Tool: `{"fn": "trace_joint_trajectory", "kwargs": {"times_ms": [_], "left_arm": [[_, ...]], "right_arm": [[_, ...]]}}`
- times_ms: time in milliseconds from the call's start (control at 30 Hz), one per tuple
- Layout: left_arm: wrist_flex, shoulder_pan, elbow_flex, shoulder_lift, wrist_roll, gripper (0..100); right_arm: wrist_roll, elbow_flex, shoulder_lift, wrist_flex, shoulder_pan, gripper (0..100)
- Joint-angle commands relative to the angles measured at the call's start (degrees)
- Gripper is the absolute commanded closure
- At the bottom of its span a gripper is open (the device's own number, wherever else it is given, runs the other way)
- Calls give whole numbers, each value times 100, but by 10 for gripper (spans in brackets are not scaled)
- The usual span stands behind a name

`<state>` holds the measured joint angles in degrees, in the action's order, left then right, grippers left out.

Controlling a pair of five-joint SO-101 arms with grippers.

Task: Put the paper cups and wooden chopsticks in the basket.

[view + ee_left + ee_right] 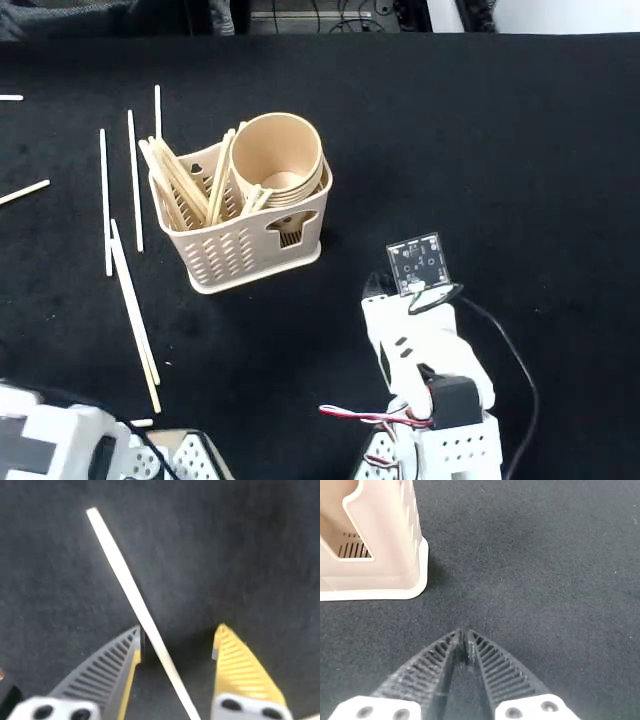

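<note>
The left claw point(180, 630) stood part open over the black table point(520, 150), holding nothing. A single wooden chopstick point(127, 582) lay flat on the cloth and ran aslant through the gap between the fingers. It passed just beside the tip of the grey finger point(112, 662) and was well apart from the yellow finger point(240, 662). Whether it touched the grey tip could not be told.

The right claw point(465, 635) was closed tight, its two dark fingers meeting at the tips with nothing between them. It hung low over bare cloth. In the high view the basket point(245, 250) lay at about 10 o'clock from the right arm point(430, 370), near but not touching.

Seen from above, the basket stood on the cloth at about 10 o'clock from the table's middle. The stacked paper cups point(280, 150) sat upright in its 3 o'clock half. A bundle of chopsticks point(180, 185) leaned in its 9 o'clock half.

More loose chopsticks point(133, 180) lay on the cloth at 9 o'clock of the basket, and a long pair point(135, 315) stretched away toward 7 o'clock.
</note>
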<state>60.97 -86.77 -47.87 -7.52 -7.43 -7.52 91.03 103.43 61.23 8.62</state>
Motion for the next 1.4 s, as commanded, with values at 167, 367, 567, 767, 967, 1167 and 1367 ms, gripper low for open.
{"fn": "trace_joint_trajectory", "kwargs": {"times_ms": [167, 367, 567, 767, 967, 1167, 1367], "left_arm": [[-246, -75, 1015, 1776, -35, 818], [536, 31, 1112, 1310, -782, 959], [1503, 505, 1042, -290, -976, 970], [2462, 1666, 1270, -2391, -580, 970], [2514, 3275, 2264, -4510, 958, 971], [1723, 4980, 2985, -5503, 2022, 971], [-695, 6149, 3020, -5600, 2664, 972]], "right_arm": [[-9, -84, 505, 18, -26, 985], [-9, -84, 505, 18, -26, 985], [-9, -84, 505, 18, -26, 985], [-9, -84, 505, 18, -26, 985], [-9, -84, 505, 18, -26, 985], [-9, -84, 505, 18, -26, 985], [-9, -84, 505, 18, -26, 985]]}}
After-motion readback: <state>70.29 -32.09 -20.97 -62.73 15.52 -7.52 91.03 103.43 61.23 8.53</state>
